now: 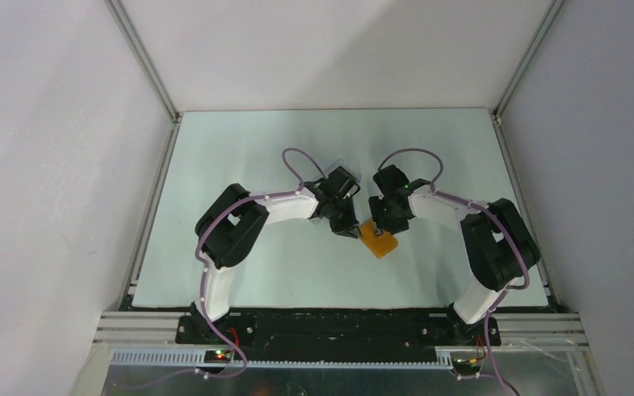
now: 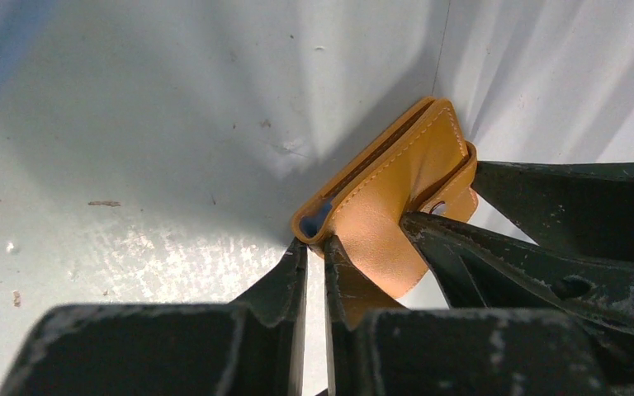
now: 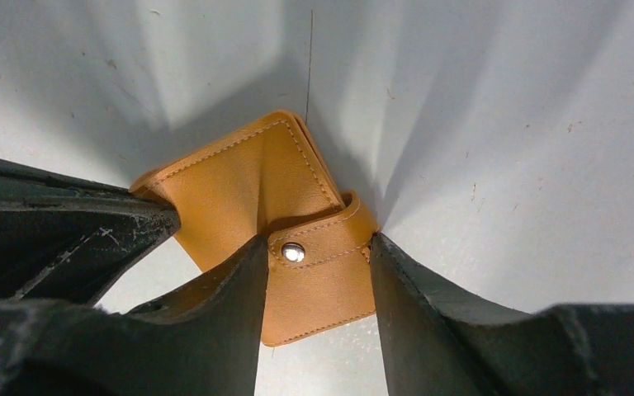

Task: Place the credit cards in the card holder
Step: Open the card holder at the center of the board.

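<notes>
The orange card holder (image 1: 380, 242) sits mid-table between both grippers, snapped closed. In the left wrist view it (image 2: 396, 181) stands tilted on one edge, with a blue card edge (image 2: 317, 219) showing inside its open end. My left gripper (image 2: 314, 246) is almost shut, with only a thin gap, and its tips touch that end's rim. My right gripper (image 3: 318, 241) is closing on the holder (image 3: 248, 181) across its clasp strap (image 3: 322, 247), one finger on each side. Top view: left gripper (image 1: 348, 231), right gripper (image 1: 385, 227). No other cards are in view.
The pale green table mat (image 1: 239, 165) is boxed in by white walls and a metal frame (image 1: 144, 223). A faint clear plastic piece (image 1: 333, 164) lies just behind the left wrist. Both arm bases stand at the near edge.
</notes>
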Tool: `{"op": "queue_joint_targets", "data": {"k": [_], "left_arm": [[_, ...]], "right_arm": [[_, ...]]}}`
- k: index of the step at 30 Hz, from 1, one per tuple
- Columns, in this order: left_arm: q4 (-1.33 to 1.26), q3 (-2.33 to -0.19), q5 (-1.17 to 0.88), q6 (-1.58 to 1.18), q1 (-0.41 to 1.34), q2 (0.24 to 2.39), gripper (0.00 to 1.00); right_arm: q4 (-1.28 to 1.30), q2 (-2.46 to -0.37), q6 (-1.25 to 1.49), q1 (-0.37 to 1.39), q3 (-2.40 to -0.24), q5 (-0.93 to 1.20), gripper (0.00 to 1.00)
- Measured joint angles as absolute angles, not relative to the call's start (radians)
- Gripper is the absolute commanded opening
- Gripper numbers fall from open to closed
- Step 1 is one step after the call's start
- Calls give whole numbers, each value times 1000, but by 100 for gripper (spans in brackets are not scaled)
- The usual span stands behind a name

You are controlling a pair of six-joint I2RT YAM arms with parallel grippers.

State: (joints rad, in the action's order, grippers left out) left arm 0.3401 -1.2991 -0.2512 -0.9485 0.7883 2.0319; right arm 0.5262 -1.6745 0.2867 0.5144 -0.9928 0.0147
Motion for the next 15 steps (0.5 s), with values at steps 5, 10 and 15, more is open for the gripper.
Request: {"op": "queue_joint_targets", "data": {"k": [5, 10, 15], "left_arm": [[340, -1299, -251, -949, 788, 2032, 0], [340, -1299, -251, -949, 788, 2032, 0], [340, -1299, -252, -949, 788, 2032, 0]], "right_arm": [[589, -1717, 288, 527, -1051, -19, 38], [620, -1732, 292, 550, -1076, -75, 40], [636, -1736, 299, 604, -1091, -179, 57]]}}
